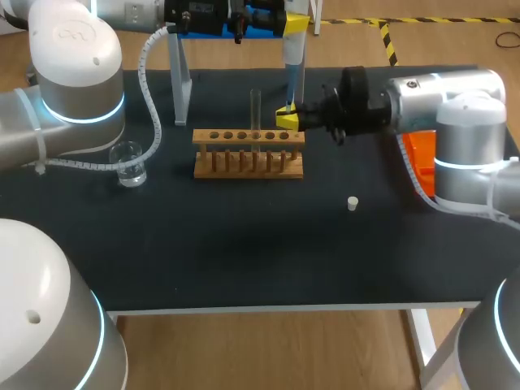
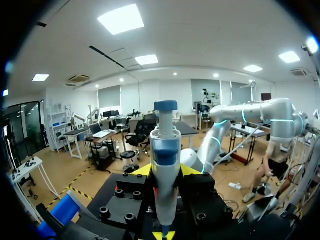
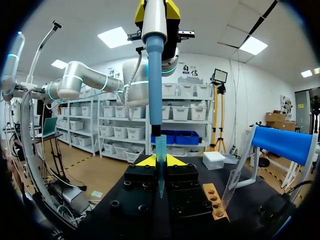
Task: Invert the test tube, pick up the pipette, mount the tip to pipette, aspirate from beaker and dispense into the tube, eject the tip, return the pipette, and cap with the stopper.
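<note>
The pipette [image 2: 165, 150] stands upright, clamped between our left fingers [image 2: 141, 171]; its shaft meets the blue tip [image 3: 160, 152], which our right fingers [image 3: 148, 161] pinch from both sides. Just beside them, the test tube [image 1: 255, 114] stands in the rack [image 1: 249, 154] on the bench [image 1: 244, 252].

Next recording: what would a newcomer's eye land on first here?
The pipette, held upright by the left gripper, meets a blue pipette tip pinched in the right gripper just behind the wooden rack. A test tube stands in that rack; a beaker sits left of it and a small white stopper lies nearer, to the right.
</note>
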Robot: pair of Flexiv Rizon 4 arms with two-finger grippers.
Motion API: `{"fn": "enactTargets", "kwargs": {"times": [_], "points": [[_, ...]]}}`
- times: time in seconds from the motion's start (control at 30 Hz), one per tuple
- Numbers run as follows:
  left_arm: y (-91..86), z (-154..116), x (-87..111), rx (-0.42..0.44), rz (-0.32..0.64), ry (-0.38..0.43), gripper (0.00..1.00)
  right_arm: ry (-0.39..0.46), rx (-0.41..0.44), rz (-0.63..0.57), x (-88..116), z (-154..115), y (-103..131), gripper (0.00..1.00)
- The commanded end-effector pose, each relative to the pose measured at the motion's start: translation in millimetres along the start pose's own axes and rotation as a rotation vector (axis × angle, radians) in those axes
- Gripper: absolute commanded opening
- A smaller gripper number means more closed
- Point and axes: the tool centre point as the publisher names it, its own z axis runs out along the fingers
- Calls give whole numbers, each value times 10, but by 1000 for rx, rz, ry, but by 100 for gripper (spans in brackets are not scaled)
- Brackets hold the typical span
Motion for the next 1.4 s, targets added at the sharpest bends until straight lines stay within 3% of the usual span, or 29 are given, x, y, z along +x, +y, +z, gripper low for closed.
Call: {"fn": "enactTargets", "kwargs": {"times": [0.03,1.4], "points": [[16,-3,4,0,0,-1,0,-1,3,1,11,-18,24,0],[16,-3,4,0,0,-1,0,25,-9,-8,74,70,48,0]]}}
